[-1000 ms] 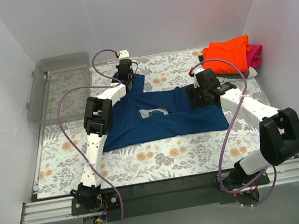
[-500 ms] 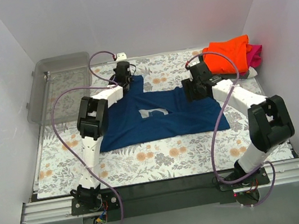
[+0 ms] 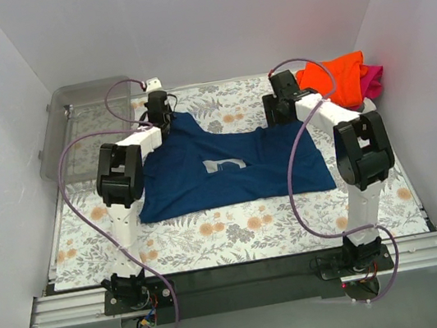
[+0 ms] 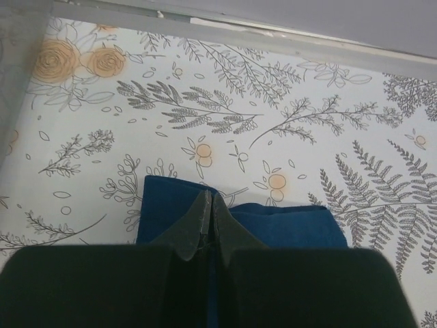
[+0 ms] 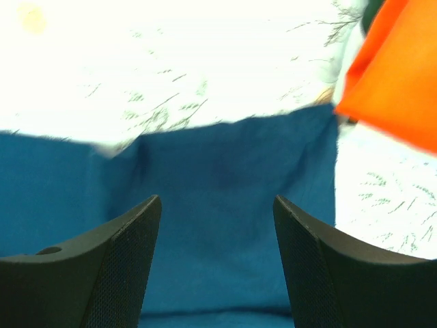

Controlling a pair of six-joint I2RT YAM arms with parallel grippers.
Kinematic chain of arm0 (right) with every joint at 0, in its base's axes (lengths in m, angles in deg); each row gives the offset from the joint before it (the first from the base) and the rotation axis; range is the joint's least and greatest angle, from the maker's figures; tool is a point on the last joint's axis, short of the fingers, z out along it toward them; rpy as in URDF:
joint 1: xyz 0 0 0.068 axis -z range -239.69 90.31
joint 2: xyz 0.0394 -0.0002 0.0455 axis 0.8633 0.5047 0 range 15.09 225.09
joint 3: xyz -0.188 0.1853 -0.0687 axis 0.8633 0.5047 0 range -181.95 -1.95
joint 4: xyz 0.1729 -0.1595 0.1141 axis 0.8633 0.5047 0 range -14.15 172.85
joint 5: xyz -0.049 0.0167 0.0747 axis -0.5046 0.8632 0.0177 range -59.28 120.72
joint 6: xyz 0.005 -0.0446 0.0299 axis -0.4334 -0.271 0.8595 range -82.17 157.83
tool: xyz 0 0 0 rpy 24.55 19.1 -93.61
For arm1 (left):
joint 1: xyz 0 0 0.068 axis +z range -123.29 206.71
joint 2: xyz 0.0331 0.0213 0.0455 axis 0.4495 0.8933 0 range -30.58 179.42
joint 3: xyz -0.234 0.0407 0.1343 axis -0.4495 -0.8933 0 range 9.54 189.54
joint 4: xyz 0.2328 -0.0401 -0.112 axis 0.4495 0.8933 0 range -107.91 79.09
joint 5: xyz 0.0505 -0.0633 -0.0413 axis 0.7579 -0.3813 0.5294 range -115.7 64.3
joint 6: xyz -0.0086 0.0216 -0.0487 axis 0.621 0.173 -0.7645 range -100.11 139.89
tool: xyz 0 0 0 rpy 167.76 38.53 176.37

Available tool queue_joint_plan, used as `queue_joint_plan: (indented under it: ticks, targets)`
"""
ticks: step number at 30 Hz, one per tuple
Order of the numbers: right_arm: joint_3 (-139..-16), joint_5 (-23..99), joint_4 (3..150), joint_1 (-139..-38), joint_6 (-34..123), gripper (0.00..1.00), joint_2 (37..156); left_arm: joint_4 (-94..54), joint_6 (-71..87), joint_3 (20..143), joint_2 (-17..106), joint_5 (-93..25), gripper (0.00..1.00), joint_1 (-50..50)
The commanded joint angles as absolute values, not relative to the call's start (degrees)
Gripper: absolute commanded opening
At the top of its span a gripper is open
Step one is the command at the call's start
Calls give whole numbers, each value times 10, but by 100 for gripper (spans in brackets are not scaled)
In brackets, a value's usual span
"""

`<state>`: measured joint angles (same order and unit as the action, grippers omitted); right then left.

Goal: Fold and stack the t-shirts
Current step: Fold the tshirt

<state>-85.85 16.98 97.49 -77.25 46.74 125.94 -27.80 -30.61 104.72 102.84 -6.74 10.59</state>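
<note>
**A:** From above, where is the navy t-shirt (image 3: 228, 171)?

**B:** It is spread print-up in the middle of the desk (image 3: 238, 232), between the two arms. The left tool (image 3: 165, 119) sits at its far left corner. The right tool (image 3: 279, 111) is over its far right corner, near the folded orange t-shirt (image 3: 336, 77). The magenta t-shirt (image 3: 374, 78) shows at the orange one's right side.

**A:** And the left wrist view?

**B:** The fingers are pressed together, clamped on a navy corner. The cloth bunches around the tips, with the floral desk beyond.

**A:** The right wrist?

**B:** The fingers are apart with nothing between them. Navy cloth lies below, its far edge just ahead, and the orange is off to the right.

**A:** So what is the step?

**B:** I judge it is taking the far edge for a fold. The right tool should drop onto that edge and pinch the navy only, clear of the orange. Then both should lift evenly so the edge runs straight.
</note>
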Motion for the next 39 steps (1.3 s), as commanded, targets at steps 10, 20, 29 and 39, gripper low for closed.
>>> queue_joint_plan:
  ticks: [10,20,29,39]
  targets:
    - [-935,167,966,-702,479,60,1329,-307,-303,1029,951,-68,0,112]
    - [-935,166,963,-687,479,60,1337,-326,-319,995,922,-93,0,111]
    - [-940,198,956,-680,481,59,1355,-328,-310,987,912,-63,0,124]
    - [-935,235,948,-680,487,58,1350,-335,-313,972,898,-58,0,145]
